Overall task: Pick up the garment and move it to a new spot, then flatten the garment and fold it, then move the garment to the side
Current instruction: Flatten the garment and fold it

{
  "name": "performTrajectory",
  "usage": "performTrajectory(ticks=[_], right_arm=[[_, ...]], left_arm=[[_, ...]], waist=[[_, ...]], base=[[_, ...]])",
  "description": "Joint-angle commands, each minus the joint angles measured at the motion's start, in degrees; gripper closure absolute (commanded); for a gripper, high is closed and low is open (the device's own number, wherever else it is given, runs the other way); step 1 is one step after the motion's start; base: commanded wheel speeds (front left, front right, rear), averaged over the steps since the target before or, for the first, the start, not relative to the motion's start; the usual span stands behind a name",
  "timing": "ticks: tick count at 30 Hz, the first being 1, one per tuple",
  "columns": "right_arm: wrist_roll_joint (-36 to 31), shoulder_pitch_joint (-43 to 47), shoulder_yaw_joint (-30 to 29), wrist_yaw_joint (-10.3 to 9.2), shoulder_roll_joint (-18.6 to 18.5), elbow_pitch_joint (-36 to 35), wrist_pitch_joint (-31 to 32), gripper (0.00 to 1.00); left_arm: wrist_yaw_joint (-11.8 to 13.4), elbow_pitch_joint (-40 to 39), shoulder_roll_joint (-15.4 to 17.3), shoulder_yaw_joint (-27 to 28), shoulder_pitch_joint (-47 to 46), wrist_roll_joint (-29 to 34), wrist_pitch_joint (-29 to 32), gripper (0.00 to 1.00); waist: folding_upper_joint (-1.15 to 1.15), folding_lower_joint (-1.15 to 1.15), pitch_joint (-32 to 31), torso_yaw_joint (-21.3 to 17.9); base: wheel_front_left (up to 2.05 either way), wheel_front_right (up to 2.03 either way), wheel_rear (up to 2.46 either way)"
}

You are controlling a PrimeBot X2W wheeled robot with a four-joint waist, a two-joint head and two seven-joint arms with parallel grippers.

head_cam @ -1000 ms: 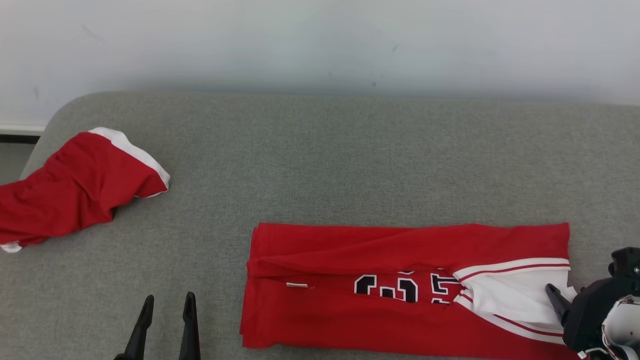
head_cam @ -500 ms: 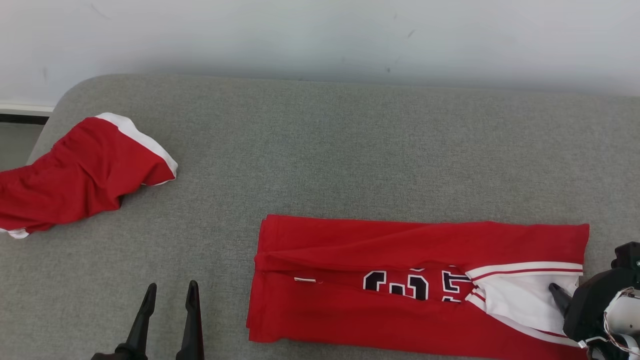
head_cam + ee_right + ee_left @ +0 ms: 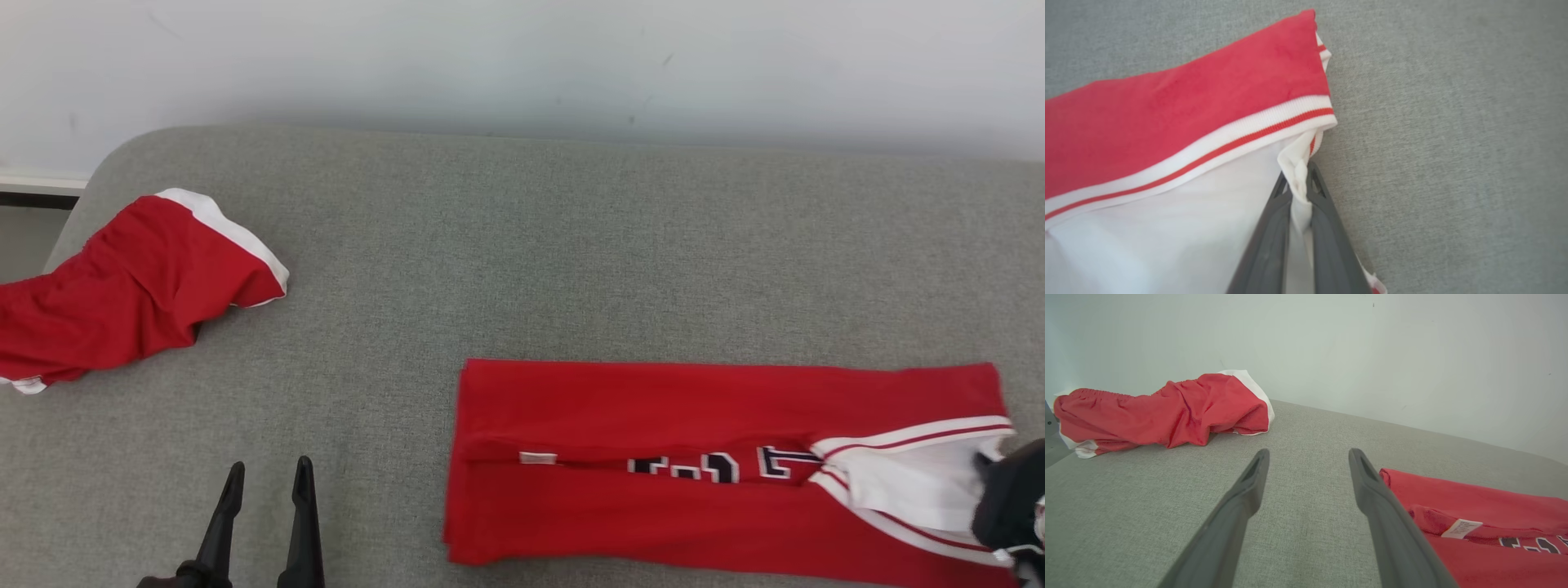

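The garment point(image 3: 694, 457), a red jersey with dark numerals and white striped trim, lies folded in a long strip on the grey cushion at the right. In the right wrist view my right gripper point(image 3: 1298, 179) is shut on a pinch of the garment's point(image 3: 1188, 102) white fabric at its end edge. In the head view that right gripper point(image 3: 984, 461) sits at the strip's right end, mostly cut off by the frame. My left gripper point(image 3: 265, 478) hovers open at the lower left, apart from the garment's point(image 3: 1494, 522) left edge, with nothing between its fingers point(image 3: 1249, 486).
Red shorts with white trim point(image 3: 122, 294) lie crumpled at the cushion's far left edge, also in the left wrist view as the red shorts point(image 3: 1167, 404). The grey cushion point(image 3: 522, 245) runs back to a pale wall. Its rounded left corner drops off beside the shorts.
My right gripper has shut on the white edge and moved right, dragging the folded garment rightward along the cushion. The head camera shifted slightly early on. The left gripper stays open.
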Motion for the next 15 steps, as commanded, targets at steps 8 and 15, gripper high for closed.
performTrajectory(ticks=[8,15], right_arm=[[-4.09,3.51,-8.92,-0.18,-3.92,-5.90,-0.26,1.00],[-5.16,6.88,-8.83,-0.17,-2.41,-13.08,2.61,1.00]], left_arm=[[0.91,-0.27,-0.03,-0.48,0.61,-0.71,-0.16,0.00],[1.07,0.44,-0.03,-0.06,1.32,-0.97,-0.16,0.00]], waist=[[-0.01,-0.01,-1.36,-0.68],[-0.01,-0.01,-3.04,-1.42]], base=[[0.00,0.00,0.00],[0.00,0.00,0.00]])
